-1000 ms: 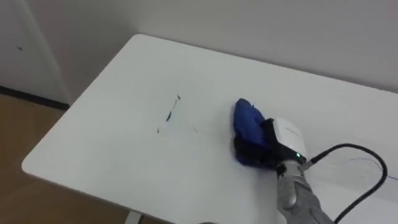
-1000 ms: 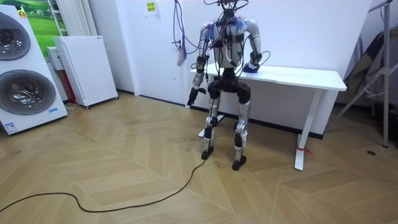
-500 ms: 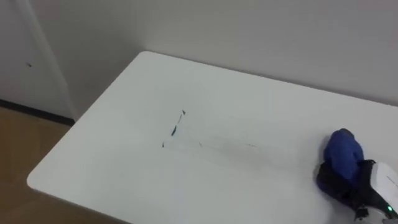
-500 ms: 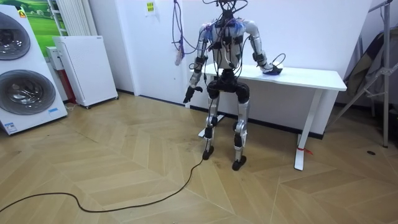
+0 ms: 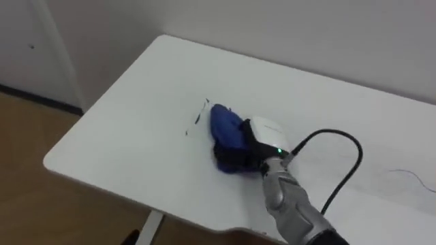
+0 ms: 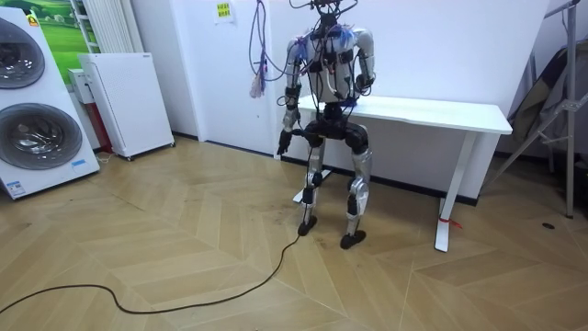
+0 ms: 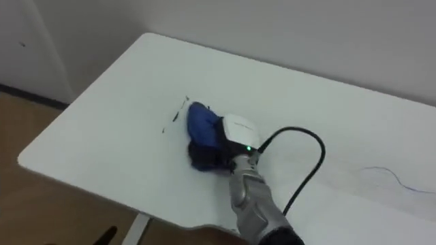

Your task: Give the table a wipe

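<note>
Pressing the blue cloth (image 5: pixel 223 124) to the desk (image 5: pixel 136 129), the right robot hand (image 5: pixel 264 133) shows in the left eye view; whether it grips I cannot tell. Room view: the robot stands at the desk's end toward the room view's left, left robot hand (image 6: pixel 285 141) hanging low. Right eye view: thin dark marks (image 7: pixel 174 117) lie just beside the cloth.

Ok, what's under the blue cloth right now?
The blue cloth is bunched up on the white table, with the right hand pressing it down. A thin dark mark shows on the table just beside its left edge. Any mark beneath the cloth is covered.
</note>
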Controlling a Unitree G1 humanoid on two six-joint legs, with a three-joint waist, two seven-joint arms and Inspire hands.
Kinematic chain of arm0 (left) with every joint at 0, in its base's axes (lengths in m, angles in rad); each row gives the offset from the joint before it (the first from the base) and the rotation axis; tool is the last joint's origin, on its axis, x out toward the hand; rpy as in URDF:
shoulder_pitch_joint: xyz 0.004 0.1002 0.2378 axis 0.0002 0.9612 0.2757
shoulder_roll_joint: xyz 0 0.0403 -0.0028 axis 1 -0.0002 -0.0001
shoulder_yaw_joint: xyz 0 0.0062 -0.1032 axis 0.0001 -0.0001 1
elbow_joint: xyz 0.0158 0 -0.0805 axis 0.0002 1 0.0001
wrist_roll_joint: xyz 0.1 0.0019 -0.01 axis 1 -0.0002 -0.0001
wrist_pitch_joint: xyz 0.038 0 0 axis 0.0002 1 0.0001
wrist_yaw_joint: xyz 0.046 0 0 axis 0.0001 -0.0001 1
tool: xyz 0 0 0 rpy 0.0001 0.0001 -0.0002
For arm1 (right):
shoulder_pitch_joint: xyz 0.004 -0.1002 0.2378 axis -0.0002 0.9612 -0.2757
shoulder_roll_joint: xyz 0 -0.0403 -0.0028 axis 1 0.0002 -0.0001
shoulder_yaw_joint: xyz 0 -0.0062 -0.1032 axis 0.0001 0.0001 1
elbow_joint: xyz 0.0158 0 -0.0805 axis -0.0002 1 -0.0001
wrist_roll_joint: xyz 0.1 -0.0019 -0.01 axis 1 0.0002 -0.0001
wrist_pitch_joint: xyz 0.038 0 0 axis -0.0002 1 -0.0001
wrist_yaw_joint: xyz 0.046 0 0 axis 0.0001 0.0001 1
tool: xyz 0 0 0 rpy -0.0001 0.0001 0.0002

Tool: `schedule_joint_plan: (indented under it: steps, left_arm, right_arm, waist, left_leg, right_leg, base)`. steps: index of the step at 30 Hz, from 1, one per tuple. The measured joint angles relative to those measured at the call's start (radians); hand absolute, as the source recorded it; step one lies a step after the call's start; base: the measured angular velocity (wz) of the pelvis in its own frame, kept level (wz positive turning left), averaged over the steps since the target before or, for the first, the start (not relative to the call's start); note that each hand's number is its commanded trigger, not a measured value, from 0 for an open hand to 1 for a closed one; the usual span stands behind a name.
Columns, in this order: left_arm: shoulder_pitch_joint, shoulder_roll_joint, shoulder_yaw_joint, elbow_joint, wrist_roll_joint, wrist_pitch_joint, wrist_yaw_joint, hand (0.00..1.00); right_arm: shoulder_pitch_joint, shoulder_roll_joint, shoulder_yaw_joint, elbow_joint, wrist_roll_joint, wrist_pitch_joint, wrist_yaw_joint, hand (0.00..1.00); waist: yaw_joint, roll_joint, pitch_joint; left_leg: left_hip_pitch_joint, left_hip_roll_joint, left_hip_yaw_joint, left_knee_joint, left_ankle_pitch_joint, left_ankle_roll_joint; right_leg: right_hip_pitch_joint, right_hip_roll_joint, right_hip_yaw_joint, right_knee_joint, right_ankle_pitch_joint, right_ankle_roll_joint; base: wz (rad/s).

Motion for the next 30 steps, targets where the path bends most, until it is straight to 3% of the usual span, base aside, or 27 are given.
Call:
schedule_joint_plan:
  steps: [2,4,5,6,7,8,9,10,11,13,16,17,20,22,24,26,28,30]
  left_arm:
    - [0.012,0.029,0.002,-0.013,-0.01,-0.005,0.0,0.0]
    - [0.017,0.062,0.016,-0.01,-0.008,-0.005,0.001,0.0]
    - [0.018,0.083,0.044,0.0,0.009,-0.004,0.0,0.0]
    - [0.017,0.104,0.077,0.005,0.031,-0.004,0.002,0.0]
    - [0.018,0.104,0.091,0.008,0.039,-0.002,0.002,0.0]
    - [0.018,0.104,0.105,0.01,0.041,0.0,0.002,0.0]
    - [0.015,0.102,0.102,0.01,0.036,-0.001,0.003,0.0]
    - [0.014,0.099,0.101,0.01,0.032,-0.003,0.003,0.0]
    - [0.012,0.089,0.1,0.012,0.007,-0.007,0.005,0.0]
    - [-0.002,0.062,0.094,0.025,-0.013,-0.027,0.007,0.0]
    - [-0.024,0.027,0.062,0.027,-0.018,-0.031,0.022,0.0]
    - [-0.033,0.007,0.059,0.03,-0.021,-0.034,0.025,0.0]
    - [-0.038,0.002,0.02,0.072,-0.037,-0.038,0.033,0.0]
    - [-0.024,0.002,0.011,0.117,-0.034,-0.039,0.044,0.0]
    - [0.016,-0.001,0.005,0.117,-0.033,-0.031,0.048,0.0]
    - [0.049,-0.008,-0.002,0.096,-0.055,-0.012,0.049,0.0]
    - [0.098,-0.007,-0.006,0.046,-0.078,0.011,0.05,0.0]
    - [0.138,-0.003,-0.002,0.034,-0.079,0.018,0.051,0.0]
  right_arm:
    - [0.018,-0.035,-0.009,0.022,0.069,-0.017,-0.05,1.0]
    - [0.049,-0.065,-0.035,0.046,0.097,-0.073,-0.103,1.0]
    - [0.084,-0.074,-0.078,0.056,0.096,-0.104,-0.137,1.0]
    - [0.124,-0.087,-0.126,0.057,0.096,-0.13,-0.165,1.0]
    - [0.149,-0.102,-0.146,0.057,0.095,-0.139,-0.179,1.0]
    - [0.183,-0.142,-0.18,0.058,0.1,-0.154,-0.201,1.0]
    - [0.195,-0.188,-0.199,0.059,0.116,-0.157,-0.21,1.0]
    - [0.196,-0.208,-0.208,0.064,0.123,-0.157,-0.212,1.0]
    - [0.19,-0.233,-0.222,0.074,0.128,-0.15,-0.212,1.0]
    - [0.199,-0.244,-0.241,0.074,0.128,-0.131,-0.206,1.0]
    - [0.19,-0.215,-0.232,0.05,0.121,-0.098,-0.193,1.0]
    - [0.176,-0.19,-0.23,0.019,0.088,-0.061,-0.176,1.0]
    - [0.127,-0.157,-0.152,-0.058,0.027,0.017,-0.108,1.0]
    - [0.087,-0.135,-0.105,-0.079,0.018,0.031,-0.042,1.0]
    - [0.042,-0.111,-0.093,-0.091,0.016,0.028,0.022,1.0]
    - [0.019,-0.118,-0.101,-0.09,0.019,0.021,0.031,1.0]
    - [0.025,-0.134,-0.113,-0.081,0.023,-0.009,0.004,1.0]
    - [0.087,-0.173,-0.129,-0.04,0.023,-0.073,-0.084,1.0]
  waist:
    - [-0.001,0.003,-0.0028]
    - [-0.028,-0.001,-0.005]
    - [-0.061,-0.017,-0.0097]
    - [-0.085,-0.04,-0.0118]
    - [-0.09,-0.035,-0.0187]
    - [-0.096,-0.024,-0.0263]
    - [-0.113,-0.017,-0.0271]
    - [-0.124,-0.013,-0.0288]
    - [-0.139,-0.004,-0.0314]
    - [-0.185,-0.007,-0.0308]
    - [-0.193,-0.008,-0.0297]
    - [-0.185,-0.008,-0.0294]
    - [-0.158,-0.006,-0.0291]
    - [-0.151,-0.003,-0.0283]
    - [-0.152,0.008,-0.021]
    - [-0.144,0.031,-0.0114]
    - [-0.143,0.046,-0.0155]
    - [-0.171,0.059,-0.0229]
  left_leg:
    - [0.002,0.024,0.011,-0.005,0.011,-0.019]
    - [0.008,0.054,0.014,-0.011,0.02,-0.046]
    - [0.007,0.069,0.018,-0.011,0.026,-0.068]
    - [0.006,0.072,0.018,-0.002,0.024,-0.095]
    - [0.006,0.087,0.017,0.006,0.021,-0.109]
    - [0.012,0.12,0.02,0.0,0.023,-0.133]
    - [0.017,0.144,0.027,-0.019,0.034,-0.155]
    - [0.018,0.154,0.027,-0.029,0.041,-0.164]
    - [0.024,0.172,0.027,-0.043,0.057,-0.171]
    - [0.043,0.186,0.026,-0.069,0.088,-0.14]
    - [0.05,0.201,0.027,-0.083,0.093,-0.116]
    - [0.049,0.201,0.027,-0.097,0.087,-0.106]
    - [0.048,0.193,0.024,-0.115,0.088,-0.107]
    - [0.045,0.159,0.024,-0.111,0.087,-0.107]
    - [0.028,0.087,0.023,-0.105,0.081,-0.108]
    - [0.02,0.045,0.021,-0.118,0.065,-0.09]
    - [0.021,0.024,-0.003,-0.14,0.061,-0.084]
    - [0.051,-0.001,-0.038,-0.17,0.066,-0.07]
  right_leg:
    - [0.007,-0.055,0.033,-0.029,0.008,0.013]
    - [0.053,-0.079,0.044,-0.156,0.057,0.018]
    - [0.075,-0.084,0.043,-0.22,0.118,0.021]
    - [0.072,-0.08,0.022,-0.24,0.185,0.053]
    - [0.081,-0.07,0.012,-0.238,0.164,0.083]
    - [0.092,-0.036,-0.002,-0.246,0.13,0.101]
    - [0.083,-0.013,-0.011,-0.233,0.098,0.108]
    - [0.068,-0.005,-0.014,-0.219,0.083,0.106]
    - [0.041,0.009,-0.016,-0.175,0.059,0.091]
    - [0.016,0.022,-0.014,-0.115,0.009,0.071]
    - [-0.008,0.046,-0.008,-0.082,-0.034,0.053]
    - [-0.029,0.062,0.004,-0.069,-0.042,0.043]
    - [-0.068,0.136,0.074,-0.083,-0.022,0.009]
    - [-0.064,0.16,0.103,-0.126,0.003,-0.008]
    - [-0.057,0.168,0.124,-0.186,0.042,-0.022]
    - [-0.061,0.175,0.156,-0.208,0.053,-0.015]
    - [-0.068,0.175,0.169,-0.212,0.058,-0.01]
    - [-0.036,0.173,0.182,-0.228,0.057,-0.01]
  base:
    - [0.63]
    - [0.68]
    - [0.66]
    - [0.53]
    - [0.06]
    - [-0.32]
    - [-0.41]
    - [-0.39]
    - [-0.24]
    - [-0.07]
    - [-0.1]
    - [-0.35]
    - [-0.52]
    - [-0.42]
    - [-0.2]
    - [-0.23]
    - [-0.11]
    - [0.24]
